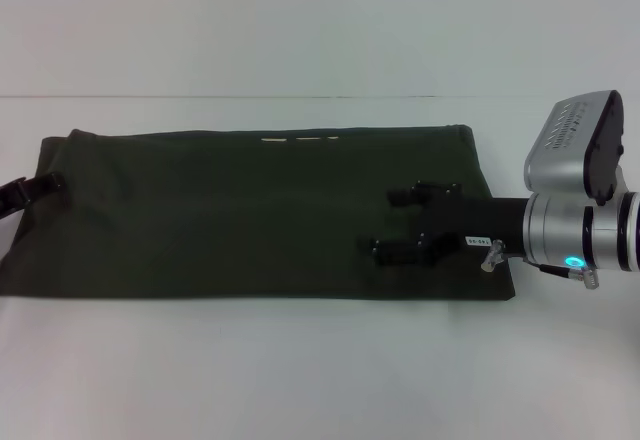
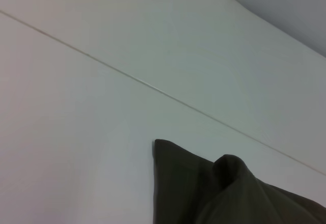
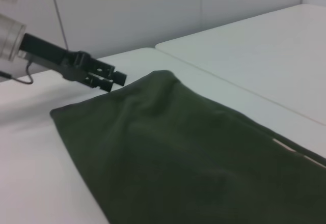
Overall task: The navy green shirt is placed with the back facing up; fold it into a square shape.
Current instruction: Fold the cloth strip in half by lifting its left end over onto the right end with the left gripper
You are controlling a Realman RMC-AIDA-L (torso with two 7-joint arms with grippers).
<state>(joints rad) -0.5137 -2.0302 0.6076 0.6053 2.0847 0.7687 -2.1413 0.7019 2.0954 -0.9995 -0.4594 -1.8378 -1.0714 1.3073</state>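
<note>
The navy green shirt (image 1: pixel 220 220) lies on the white table as a long flat band, plain side up, with a bit of cream lettering (image 1: pixel 300 141) peeking out at its far edge. My right gripper (image 1: pixel 392 225) is over the shirt's right part, open, with nothing between its fingers. At the shirt's left end is my left gripper (image 1: pixel 45 188). In the right wrist view that left gripper (image 3: pixel 119 77) sits open beside the edge of the shirt (image 3: pixel 193 152), which humps up there. The left wrist view shows only that raised corner of the shirt (image 2: pixel 219 188).
The white table (image 1: pixel 300 370) runs all around the shirt, with a seam line (image 1: pixel 250 97) behind it. A pale wall stands at the back.
</note>
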